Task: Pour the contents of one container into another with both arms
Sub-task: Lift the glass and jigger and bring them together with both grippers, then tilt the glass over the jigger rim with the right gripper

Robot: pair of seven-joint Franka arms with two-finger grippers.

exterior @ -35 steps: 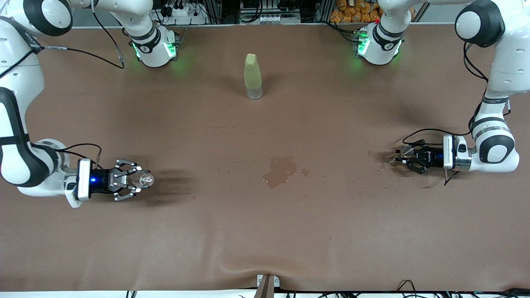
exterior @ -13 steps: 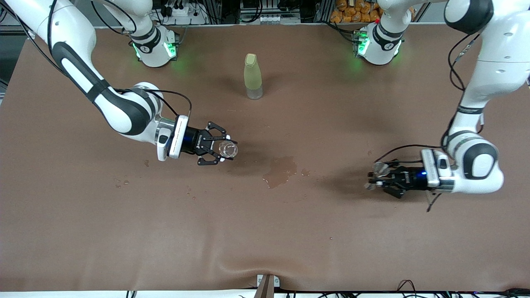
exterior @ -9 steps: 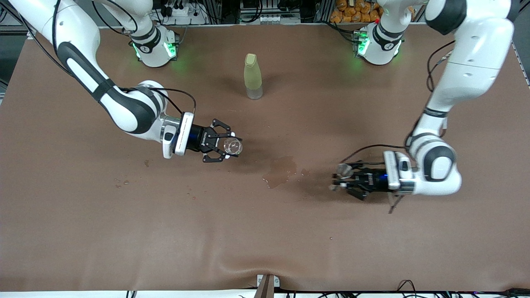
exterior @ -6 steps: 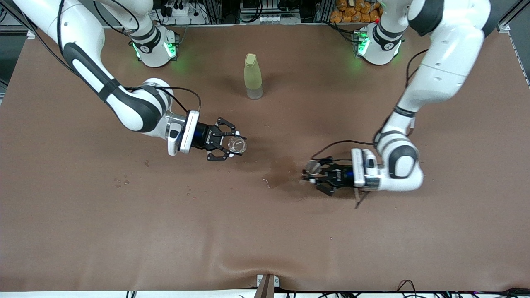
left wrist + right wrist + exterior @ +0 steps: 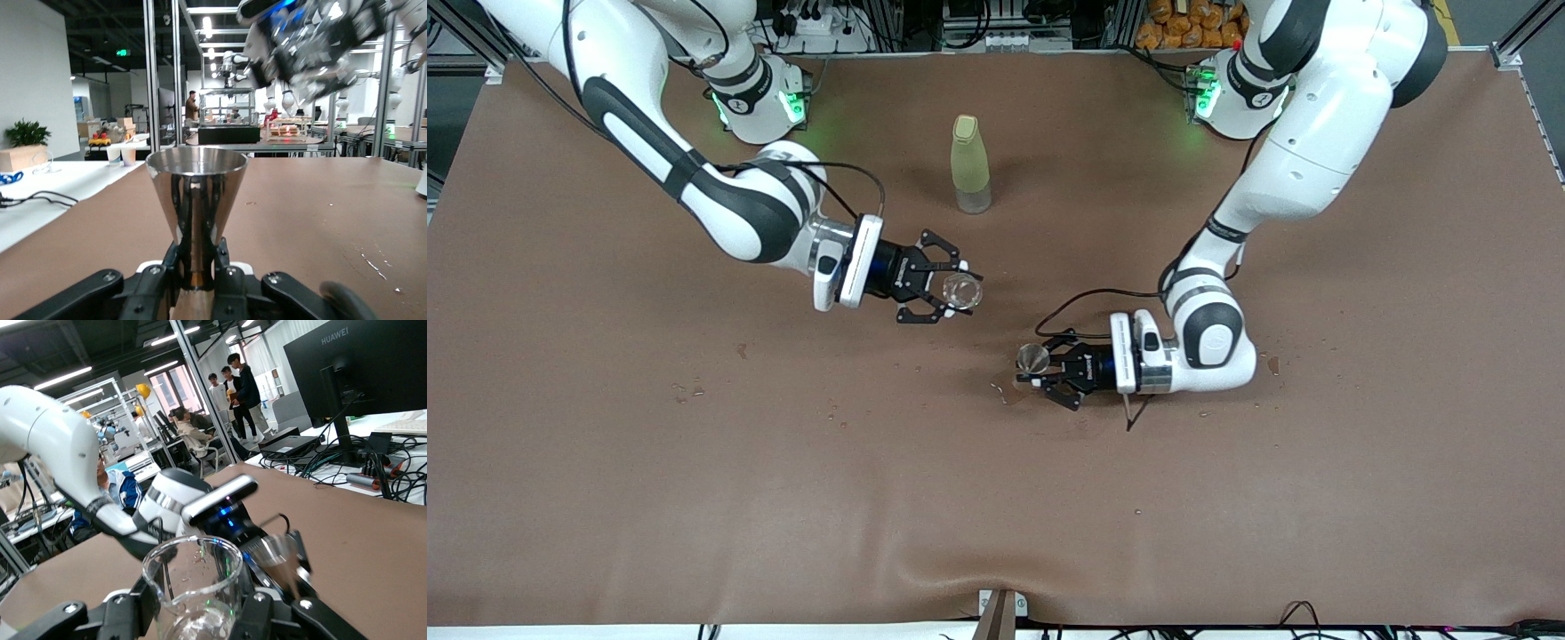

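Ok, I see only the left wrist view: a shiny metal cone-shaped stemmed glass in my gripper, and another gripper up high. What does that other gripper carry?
Observer: The right gripper is shut on a tiny clear glass cup with a lipped rim, held upright.
Operator: Is the cup above my glass?
Observer: No. In the front view the cup is over bare table, toward the bottle from the stemmed glass, with a gap between them.
Operator: What is under my glass?
Observer: A dark wet patch on the brown table cover; the left gripper holds the glass over its edge.
Operator: Anything else standing nearby?
Observer: A tall yellow-green bottle, capped, nearer the robots' bases.
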